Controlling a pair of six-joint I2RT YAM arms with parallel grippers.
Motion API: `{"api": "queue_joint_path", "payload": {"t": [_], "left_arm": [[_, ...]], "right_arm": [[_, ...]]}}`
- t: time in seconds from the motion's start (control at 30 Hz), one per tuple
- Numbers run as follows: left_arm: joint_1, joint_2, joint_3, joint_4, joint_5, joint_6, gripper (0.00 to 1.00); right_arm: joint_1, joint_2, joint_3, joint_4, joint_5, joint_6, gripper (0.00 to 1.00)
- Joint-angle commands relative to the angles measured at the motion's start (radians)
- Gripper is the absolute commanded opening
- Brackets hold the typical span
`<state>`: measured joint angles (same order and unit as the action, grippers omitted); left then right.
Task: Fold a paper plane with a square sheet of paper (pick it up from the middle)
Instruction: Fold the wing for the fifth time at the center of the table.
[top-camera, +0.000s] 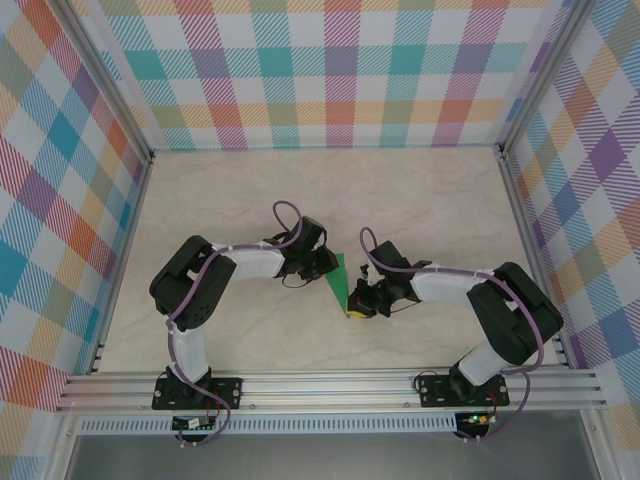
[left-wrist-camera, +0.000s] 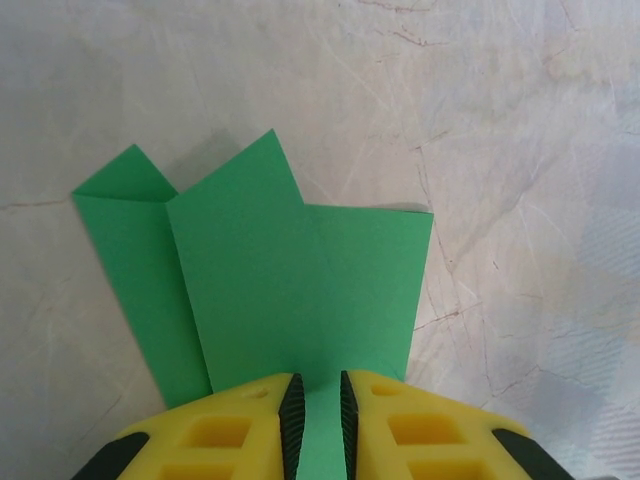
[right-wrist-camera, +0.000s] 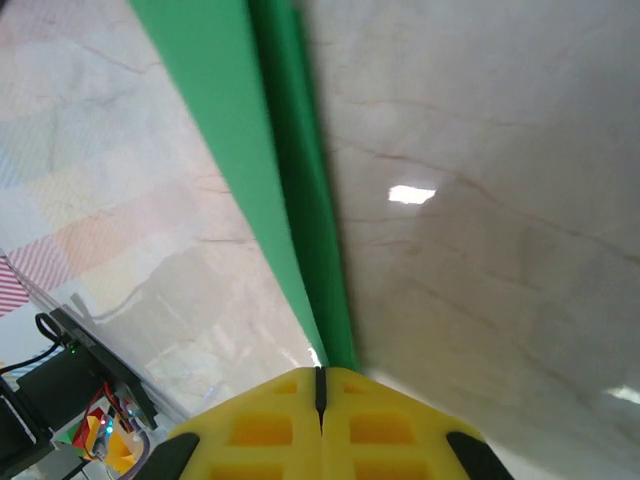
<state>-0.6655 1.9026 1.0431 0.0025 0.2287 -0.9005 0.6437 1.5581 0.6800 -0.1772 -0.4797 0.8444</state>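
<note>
Dead centre of the desk (top-camera: 420, 200), a bit toward the near side, the folded green paper (top-camera: 338, 280) sits between the two claws. From above it looks like a slim pointed wedge. There's loads of bare desk behind it up to the plaid back wall (top-camera: 340, 80), and decent room out to both side walls too.

The right claw (right-wrist-camera: 320, 375) is pinched tight on the paper's edge (right-wrist-camera: 250, 130). The sheet runs edge-on away from the tips, blurry, and gets cut off at the top of that view.

The left claw (left-wrist-camera: 320, 385) has just a narrow gap, with a strip of green showing through it. The paper (left-wrist-camera: 290, 280) lies flat with two pointed flaps at its far end, and the yellow fingers (left-wrist-camera: 230, 430) hide its near end. Can't tell if those pads actually touch it.

From above, both claws (top-camera: 328, 265) (top-camera: 357, 300) cover bits of the paper.
</note>
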Motion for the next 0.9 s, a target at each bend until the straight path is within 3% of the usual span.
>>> {"api": "queue_joint_path", "payload": {"t": [0.0, 0.2, 0.43, 0.87], "left_arm": [[0.008, 0.068, -0.010, -0.084, -0.014, 0.017, 0.22], [0.007, 0.069, -0.011, -0.088, -0.011, 0.017, 0.22], [0.007, 0.070, -0.008, -0.097, -0.013, 0.021, 0.22], [0.006, 0.077, -0.008, -0.097, -0.008, 0.018, 0.21]], "right_arm": [[0.007, -0.015, 0.076, -0.041, 0.004, -0.037, 0.00], [0.007, 0.054, 0.112, -0.002, -0.011, -0.033, 0.00], [0.007, 0.105, 0.030, 0.067, -0.037, -0.015, 0.00], [0.010, -0.013, -0.054, 0.039, -0.028, -0.005, 0.00]]}}
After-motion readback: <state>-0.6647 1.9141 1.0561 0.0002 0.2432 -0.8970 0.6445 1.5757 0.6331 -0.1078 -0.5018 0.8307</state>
